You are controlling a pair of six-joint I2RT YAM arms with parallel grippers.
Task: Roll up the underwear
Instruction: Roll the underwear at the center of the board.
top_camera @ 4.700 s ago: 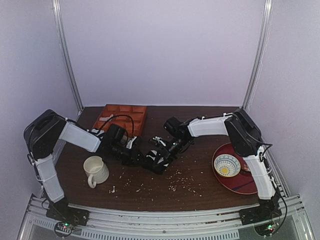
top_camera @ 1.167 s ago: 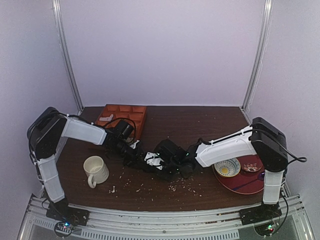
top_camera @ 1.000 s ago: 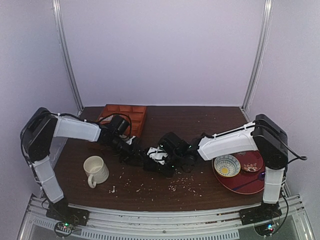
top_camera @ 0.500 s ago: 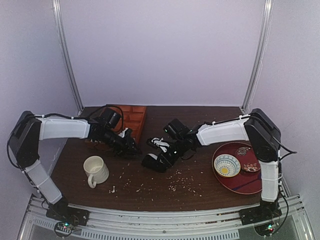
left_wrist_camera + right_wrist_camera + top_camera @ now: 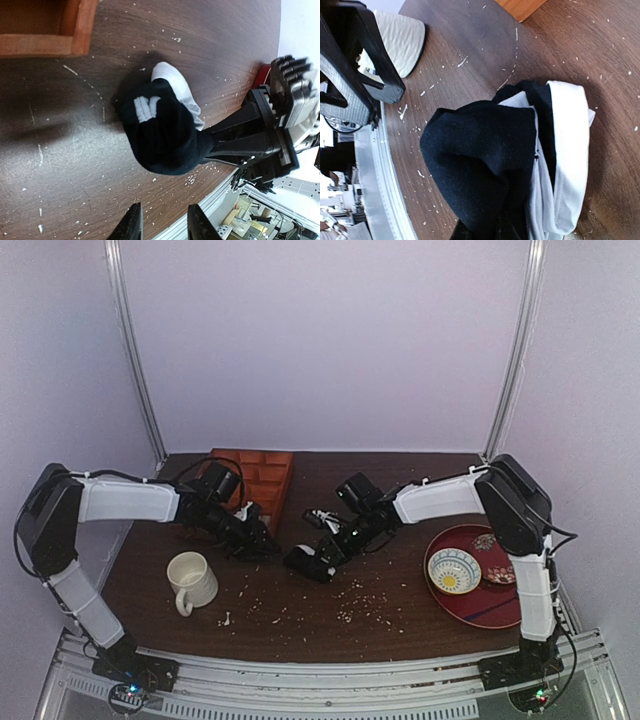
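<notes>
Right gripper point(image 5: 210, 145) clenched on the underwear point(image 5: 162, 127); left gripper point(image 5: 162, 222) released, holding nothing.
The underwear is a loose black-and-white bundle just right of the orange tray point(image 5: 250, 478), gathered but not yet a tidy roll. Crumbs lie around it; a mug point(image 5: 192, 580) stands near the tray, and nothing blocks it.

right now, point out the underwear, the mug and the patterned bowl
underwear point(image 5: 162, 127), left wrist view, black bundle's middle
mug point(image 5: 192, 577), top view, its cream body
patterned bowl point(image 5: 454, 571), top view, its inside, on the red plate
</notes>
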